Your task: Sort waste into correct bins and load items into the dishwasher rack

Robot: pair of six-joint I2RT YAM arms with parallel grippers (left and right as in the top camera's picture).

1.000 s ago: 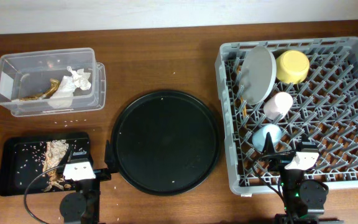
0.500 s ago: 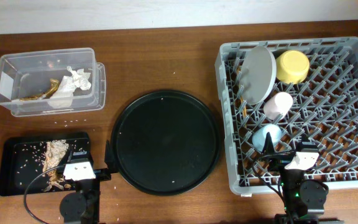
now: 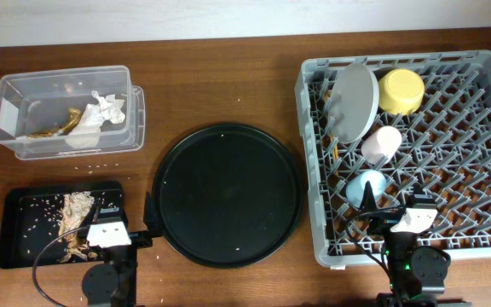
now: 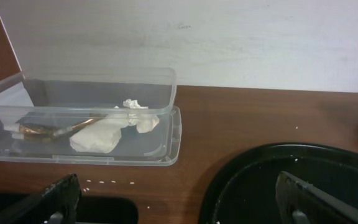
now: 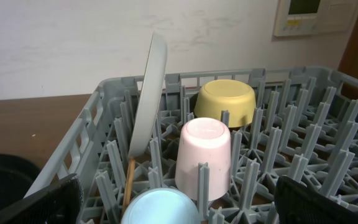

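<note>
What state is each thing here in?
Clear rectangular plastic box: open-topped, waste inside.
Shallow black rectangular tray: littered with crumbs.
Big round black tray: few white specks.
Pale grey round plate: standing on edge.
Yellow bowl: upside down.
Small pink cup: upside down.
Left gripper: open.
Right gripper: open.

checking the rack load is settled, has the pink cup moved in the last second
No. The pink cup sits where it was, against the same pegs of the dishwasher rack.
</note>
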